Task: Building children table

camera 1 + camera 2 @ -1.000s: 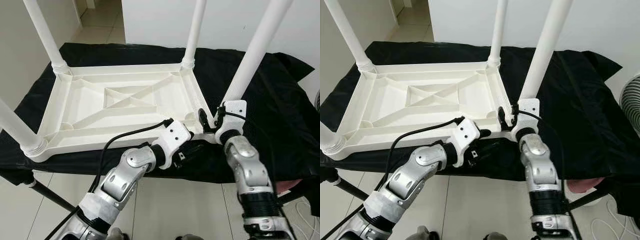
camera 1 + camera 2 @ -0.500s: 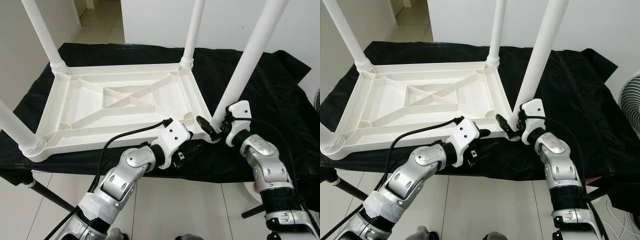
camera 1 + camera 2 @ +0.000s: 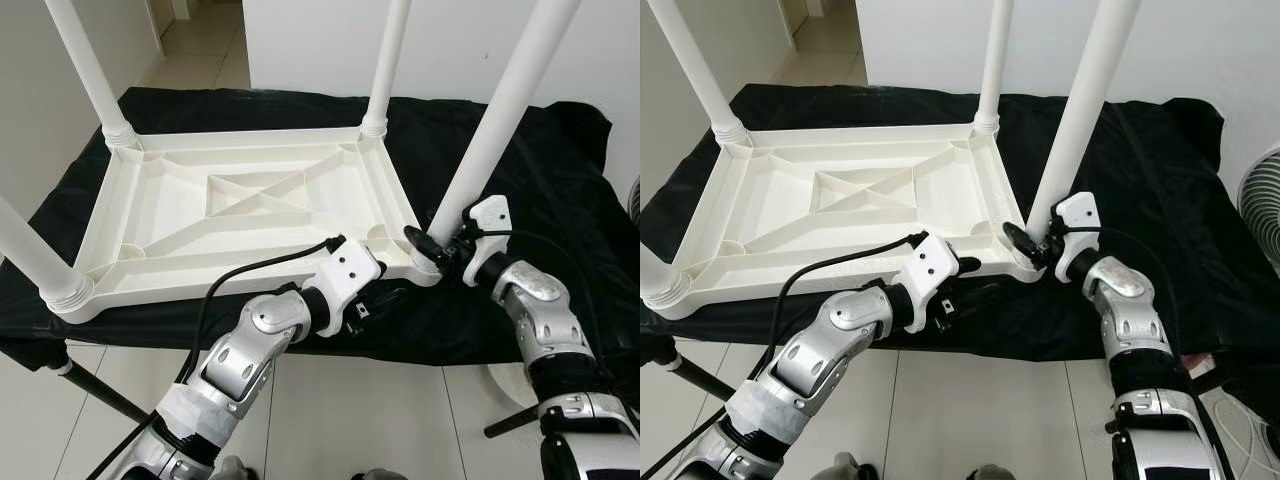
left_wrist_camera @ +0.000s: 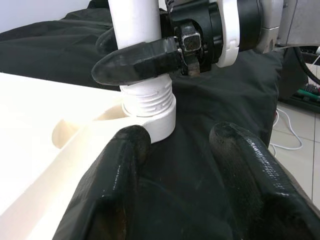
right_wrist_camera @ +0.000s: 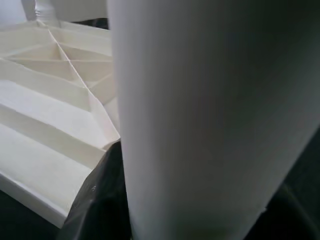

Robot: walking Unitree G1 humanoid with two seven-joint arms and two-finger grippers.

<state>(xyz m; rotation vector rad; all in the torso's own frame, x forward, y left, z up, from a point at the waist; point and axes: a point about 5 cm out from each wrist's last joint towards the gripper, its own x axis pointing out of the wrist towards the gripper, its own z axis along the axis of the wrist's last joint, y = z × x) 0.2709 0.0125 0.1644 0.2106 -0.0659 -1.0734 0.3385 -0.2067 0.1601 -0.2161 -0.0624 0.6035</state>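
A white plastic children's table point(image 3: 150, 215) lies upside down on a black cloth point(image 3: 540, 180), its legs pointing up. The near right leg point(image 3: 500, 120) stands in its corner socket, and its ribbed collar point(image 4: 148, 102) shows in the left wrist view. My right gripper point(image 3: 432, 250) reaches in from the right and is shut around that leg just above the collar. One of its fingers point(image 4: 135, 57) crosses the front of the leg point(image 5: 200, 125). My left gripper point(image 4: 180, 132) is held open above the cloth at the table's front edge, just short of the same corner.
Three other legs rise at the far right point(image 3: 385, 60), far left point(image 3: 90, 70) and near left point(image 3: 30, 255) corners. The cloth-covered stand ends at a front edge over tiled floor point(image 3: 360, 420). A stand strut point(image 3: 95, 390) slants at lower left. A fan point(image 3: 1260, 200) sits at the right.
My right forearm has swung out to the right, and its gripper has turned from the front of the leg to clasp the leg's base from the side. The left arm has stayed put.
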